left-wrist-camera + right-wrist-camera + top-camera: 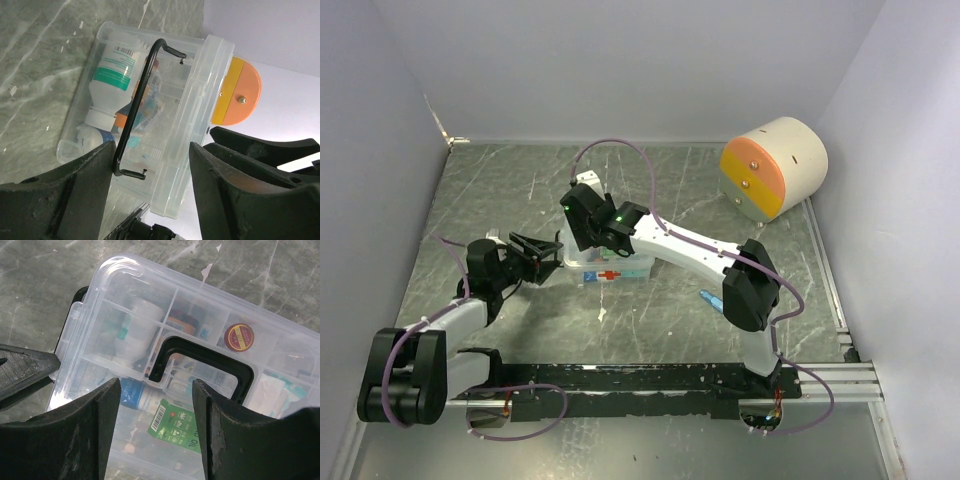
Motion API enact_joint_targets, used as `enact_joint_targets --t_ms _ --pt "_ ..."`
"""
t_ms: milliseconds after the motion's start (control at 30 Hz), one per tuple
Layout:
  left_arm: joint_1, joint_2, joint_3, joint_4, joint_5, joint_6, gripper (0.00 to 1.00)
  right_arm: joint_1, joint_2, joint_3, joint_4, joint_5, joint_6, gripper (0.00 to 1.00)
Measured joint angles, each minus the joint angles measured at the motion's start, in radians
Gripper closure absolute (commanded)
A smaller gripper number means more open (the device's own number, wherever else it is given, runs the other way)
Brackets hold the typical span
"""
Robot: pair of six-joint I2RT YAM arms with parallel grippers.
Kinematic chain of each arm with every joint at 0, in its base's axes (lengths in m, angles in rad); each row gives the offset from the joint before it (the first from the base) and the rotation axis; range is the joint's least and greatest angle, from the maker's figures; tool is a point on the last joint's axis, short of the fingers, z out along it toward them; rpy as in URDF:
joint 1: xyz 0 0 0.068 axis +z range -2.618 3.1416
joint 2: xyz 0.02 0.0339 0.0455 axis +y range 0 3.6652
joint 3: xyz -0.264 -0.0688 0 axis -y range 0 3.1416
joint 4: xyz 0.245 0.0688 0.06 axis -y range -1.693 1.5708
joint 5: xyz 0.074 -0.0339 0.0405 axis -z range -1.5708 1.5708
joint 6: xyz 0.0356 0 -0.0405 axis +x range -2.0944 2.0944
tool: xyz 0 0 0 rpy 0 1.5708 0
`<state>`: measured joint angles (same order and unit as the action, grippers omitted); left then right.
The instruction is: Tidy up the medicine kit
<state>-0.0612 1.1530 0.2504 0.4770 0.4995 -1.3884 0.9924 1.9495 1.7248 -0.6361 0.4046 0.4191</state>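
Observation:
The medicine kit (610, 268) is a small clear box with red and blue front markings, standing mid-table. Its clear lid is on, with the black handle (200, 357) lying flat. Bottles and packets show through the lid (130, 315). My right gripper (156, 405) is open just above the lid, its jaws on either side of the handle's near end, holding nothing. In the top view it (585, 228) hangs over the kit's left half. My left gripper (150, 172) is open at the kit's (150, 100) left end, its fingers (75, 200) on either side of the box corner; whether they touch is unclear.
A large cream cylinder with an orange face (775, 168) lies at the back right; it shows behind the kit in the left wrist view (237, 92). A small blue item (708, 298) lies by the right arm. Walls enclose the table on the left, back and right.

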Motion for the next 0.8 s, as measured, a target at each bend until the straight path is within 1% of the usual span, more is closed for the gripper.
enact_joint_targets --t_ms 233,400,600,733,800 --pt "0.001 -0.026 0.018 -0.055 0.004 0.040 0.33 0.000 0.000 -0.006 0.012 -0.001 0.010 0.41" --pt "0.001 -0.103 0.050 -0.096 0.033 0.056 0.32 0.000 0.000 -0.012 0.027 -0.004 0.011 0.41" --pt "0.001 -0.171 0.119 -0.232 0.029 0.133 0.31 0.000 0.000 -0.021 0.056 -0.011 0.013 0.42" --pt "0.000 -0.172 0.149 -0.290 0.028 0.179 0.31 0.000 0.001 -0.023 0.064 -0.012 0.012 0.42" --pt "-0.002 -0.160 0.162 -0.304 0.029 0.202 0.29 0.000 0.001 -0.026 0.071 -0.012 0.011 0.42"
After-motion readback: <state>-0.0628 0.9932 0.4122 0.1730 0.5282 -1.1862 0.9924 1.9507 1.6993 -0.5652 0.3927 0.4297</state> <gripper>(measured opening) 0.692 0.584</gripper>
